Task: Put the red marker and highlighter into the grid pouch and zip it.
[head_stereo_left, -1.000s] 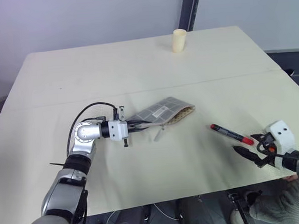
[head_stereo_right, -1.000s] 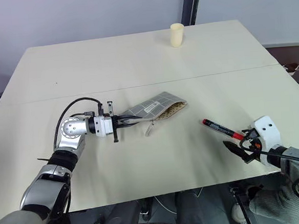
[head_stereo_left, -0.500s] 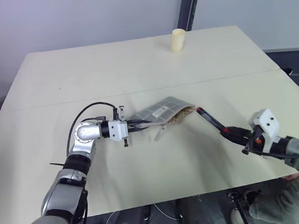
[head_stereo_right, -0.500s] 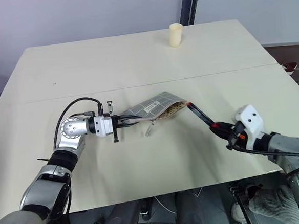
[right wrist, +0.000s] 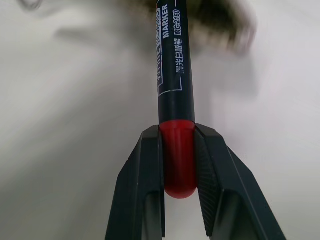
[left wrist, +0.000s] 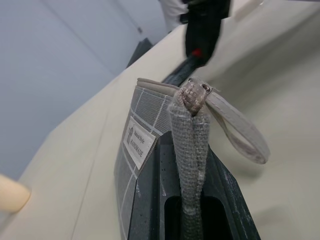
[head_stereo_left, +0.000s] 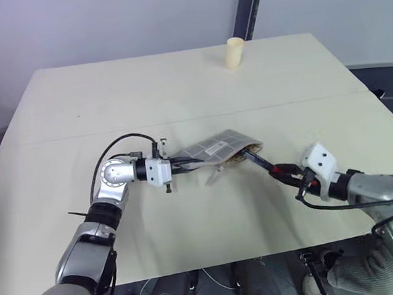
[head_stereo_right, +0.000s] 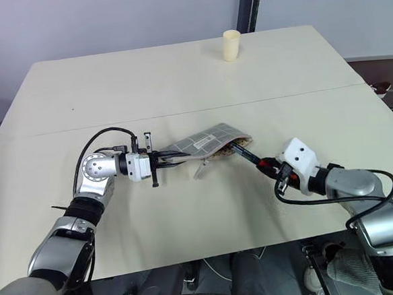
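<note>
head eyes look down over the table (head_stereo_left: pixel 179 88), sharing it; wrist views sit close along each claw.

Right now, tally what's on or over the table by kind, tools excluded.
Marker: 1, red end clamped in the right tool, dark end at the pouch mouth
Pouch: 1, grey grid, one end pinched by the left tool
Cup: 1, cream, at the far edge
Total: 3

Cream table (head_stereo_left: pixel 178 81); pale wall (head_stereo_left: pixel 93 26) behind; dark vertical post (head_stereo_left: pixel 249 9).
</note>
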Controlling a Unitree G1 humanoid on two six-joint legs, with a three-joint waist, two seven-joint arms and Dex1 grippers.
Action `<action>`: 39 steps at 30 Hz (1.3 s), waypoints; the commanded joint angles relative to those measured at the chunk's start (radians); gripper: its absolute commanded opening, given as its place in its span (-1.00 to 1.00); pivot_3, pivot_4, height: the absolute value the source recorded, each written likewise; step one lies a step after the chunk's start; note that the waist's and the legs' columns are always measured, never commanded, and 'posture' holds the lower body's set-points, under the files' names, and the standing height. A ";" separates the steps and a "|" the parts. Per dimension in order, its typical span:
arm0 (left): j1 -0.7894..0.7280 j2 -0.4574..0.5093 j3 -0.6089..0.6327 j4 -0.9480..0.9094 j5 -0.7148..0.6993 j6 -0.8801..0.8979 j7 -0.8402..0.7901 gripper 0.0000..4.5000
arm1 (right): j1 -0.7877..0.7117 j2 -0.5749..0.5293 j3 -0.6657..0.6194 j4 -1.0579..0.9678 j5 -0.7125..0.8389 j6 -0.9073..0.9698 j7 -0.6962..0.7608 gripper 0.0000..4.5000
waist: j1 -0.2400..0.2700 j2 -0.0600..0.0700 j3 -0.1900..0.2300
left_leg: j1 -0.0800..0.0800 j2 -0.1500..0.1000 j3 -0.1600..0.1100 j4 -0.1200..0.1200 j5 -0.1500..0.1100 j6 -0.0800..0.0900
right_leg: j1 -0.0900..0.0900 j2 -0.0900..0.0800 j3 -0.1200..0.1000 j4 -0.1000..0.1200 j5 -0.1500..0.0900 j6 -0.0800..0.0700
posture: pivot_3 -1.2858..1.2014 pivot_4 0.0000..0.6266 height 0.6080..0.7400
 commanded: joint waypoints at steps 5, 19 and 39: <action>-0.031 0.036 -0.028 -0.021 -0.001 -0.045 -0.038 -1.00 | -0.150 -0.119 0.182 0.019 -0.262 -0.206 0.035 -0.87 | 0.004 0.000 0.000 | 0.000 0.000 0.000 0.000 0.000 0.000 | -0.001 0.000 0.000 0.000 0.000 0.000 | 0.03 -0.52 0.96; -0.048 0.028 -0.039 -0.047 -0.019 -0.034 -0.040 -1.00 | -0.326 -0.010 0.358 0.087 -0.474 -0.475 0.004 -0.87 | 0.002 0.000 0.000 | -0.001 0.000 0.000 -0.001 0.001 0.001 | -0.002 0.001 -0.001 0.001 0.000 0.000 | 0.03 -0.52 0.96; -0.021 0.037 -0.038 -0.030 0.021 -0.004 0.025 -1.00 | -0.086 0.042 -0.069 -0.300 0.294 0.365 0.006 0.90 | 0.002 0.000 0.000 | -0.001 0.000 -0.002 0.000 -0.001 0.000 | -0.002 0.001 0.000 0.001 0.000 0.000 | 0.03 -0.52 0.96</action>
